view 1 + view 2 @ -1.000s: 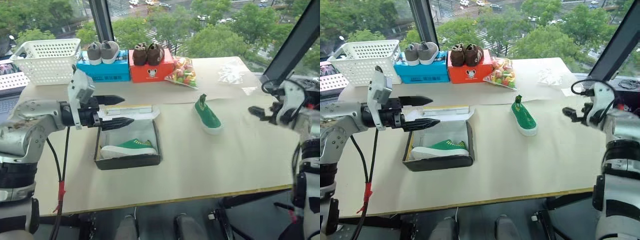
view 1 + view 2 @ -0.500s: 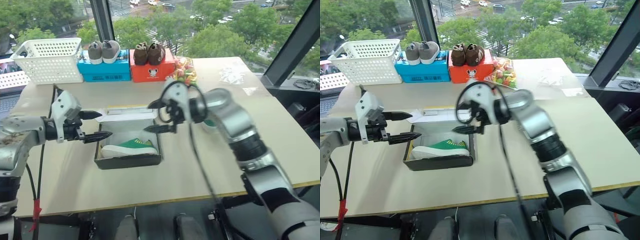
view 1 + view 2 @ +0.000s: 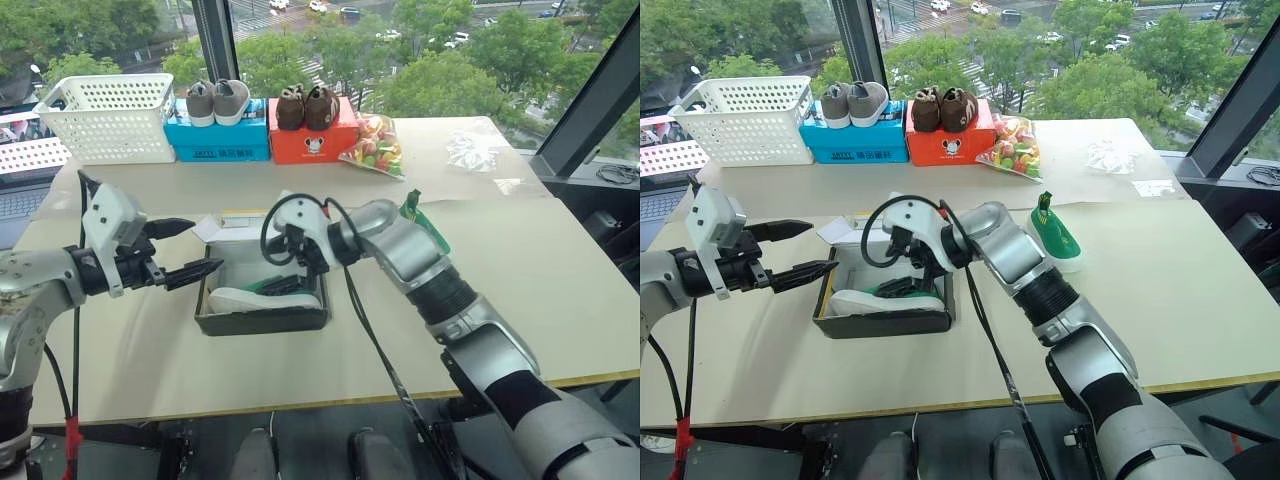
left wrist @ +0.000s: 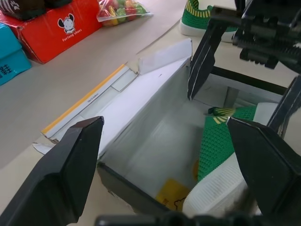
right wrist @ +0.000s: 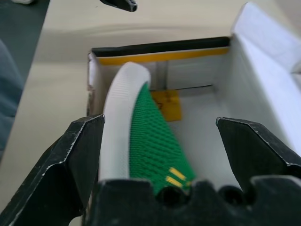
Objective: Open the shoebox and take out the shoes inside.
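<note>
**Shoe waits in open box as right gripper closes in**

Shoebox [image 3: 262,300] stands open near the table's front edge, lid folded back, one green shoe [image 5: 150,141] lying on its side inside; its mate [image 3: 1053,236] rests on the table to the right. The right gripper [image 3: 898,268] hangs over the box, fingers spread wide and empty, straddling the shoe. The left gripper [image 3: 185,250], equally wide and empty, hovers just beside the box. The knit upper looks soft and light; the firm white sole, seemingly, offers the surest hold.
</note>
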Robot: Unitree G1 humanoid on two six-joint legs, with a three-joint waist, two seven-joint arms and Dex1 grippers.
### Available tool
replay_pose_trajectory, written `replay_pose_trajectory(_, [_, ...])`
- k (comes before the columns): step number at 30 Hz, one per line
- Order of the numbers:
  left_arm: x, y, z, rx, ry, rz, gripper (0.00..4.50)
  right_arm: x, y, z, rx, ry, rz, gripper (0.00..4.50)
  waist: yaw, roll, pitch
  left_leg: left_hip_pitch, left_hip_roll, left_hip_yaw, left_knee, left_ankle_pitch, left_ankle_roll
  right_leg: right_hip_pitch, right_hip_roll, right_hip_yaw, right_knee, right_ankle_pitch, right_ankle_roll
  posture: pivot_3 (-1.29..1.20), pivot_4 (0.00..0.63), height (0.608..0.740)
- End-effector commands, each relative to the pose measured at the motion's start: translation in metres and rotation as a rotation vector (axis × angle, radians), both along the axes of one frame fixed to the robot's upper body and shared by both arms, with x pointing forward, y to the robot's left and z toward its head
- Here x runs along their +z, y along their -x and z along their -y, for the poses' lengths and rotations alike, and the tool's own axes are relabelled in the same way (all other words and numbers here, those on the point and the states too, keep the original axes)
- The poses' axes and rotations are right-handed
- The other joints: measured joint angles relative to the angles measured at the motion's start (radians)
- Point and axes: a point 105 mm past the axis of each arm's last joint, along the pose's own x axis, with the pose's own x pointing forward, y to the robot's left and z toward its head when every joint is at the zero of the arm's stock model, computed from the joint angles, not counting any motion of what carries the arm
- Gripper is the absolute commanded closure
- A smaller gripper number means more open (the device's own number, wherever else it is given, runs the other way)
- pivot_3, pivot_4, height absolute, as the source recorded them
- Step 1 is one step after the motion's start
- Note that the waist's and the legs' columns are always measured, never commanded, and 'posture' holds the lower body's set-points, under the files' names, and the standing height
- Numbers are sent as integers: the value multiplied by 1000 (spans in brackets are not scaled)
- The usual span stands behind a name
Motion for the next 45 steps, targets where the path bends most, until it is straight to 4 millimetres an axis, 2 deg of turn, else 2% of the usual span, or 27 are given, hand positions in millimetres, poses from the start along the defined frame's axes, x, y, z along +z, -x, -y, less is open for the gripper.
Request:
replay_pose_trajectory(1, [10, 7, -3, 19, -15, 53, 0, 27, 11, -11, 46, -61, -3, 23, 0, 0, 0, 0, 0, 0, 0, 0, 0, 0, 0, 0, 0, 0, 0, 0, 150, 740])
replay_pose_trajectory(7, [11, 11, -9, 32, -24, 51, 0, 27, 19, -18, 62, -74, -38, 23, 0, 0, 0, 0, 0, 0, 0, 0, 0, 0, 0, 0, 0, 0, 0, 0, 150, 740])
replay_pose_trajectory(11, [12, 10, -9, 33, -21, 56, 0, 20, 16, -20, 42, -64, -25, 23, 0, 0, 0, 0, 0, 0, 0, 0, 0, 0, 0, 0, 0, 0, 0, 0, 150, 740])
replay_pose_trajectory(16, [5, 12, -6, 25, -24, 39, 0, 27, 11, -27, 9, -98, -20, 23, -3, 0, 0, 0, 0, 0, 0, 0, -1, 0, 0, 0, 0, 0, 0, 0, 150, 740])
replay_pose_trajectory(21, [5, 12, -8, 28, -33, 38, 0, 25, 7, -30, -4, -95, -13, 23, -5, 0, 0, 0, 0, 0, 0, 0, -1, 0, 0, 0, 0, 0, 0, 0, 150, 740])
replay_pose_trajectory(23, [6, 12, -8, 30, -26, 40, 0, 21, 6, -31, -8, -84, -9, 23, -8, 0, 0, 0, 0, 0, -1, 0, -1, 0, 0, 0, -1, 0, 0, 0, 150, 740])
replay_pose_trajectory(29, [9, 13, -8, 29, -11, 42, 0, -8, 5, -38, -23, -8, 8, 23, -20, -1, 0, 0, 0, 0, -1, 0, -1, 0, 0, 0, 0, 0, 0, 0, 150, 740])
replay_pose_trajectory(36, [8, 14, -9, 38, -12, 44, 0, -25, 10, -41, 0, 37, -1, 23, -23, -1, 0, 0, 0, 0, -1, 0, -1, 0, 0, 0, 0, 0, 0, 0, 150, 740])
replay_pose_trajectory(39, [8, 14, -8, 37, -12, 45, 0, -28, 9, -41, -4, 39, -1, 718, -24, -1, -1, 0, 0, 0, -1, 0, -1, 0, 0, 0, 0, 0, 0, 0, 150, 740])
replay_pose_trajectory(45, [8, 12, -11, 42, -19, 50, 0, -22, 3, -43, -31, 6, 0, 2822, -24, -1, -1, 0, 0, 0, -1, 0, -1, 0, 0, 0, 0, 0, 0, 0, 150, 740])
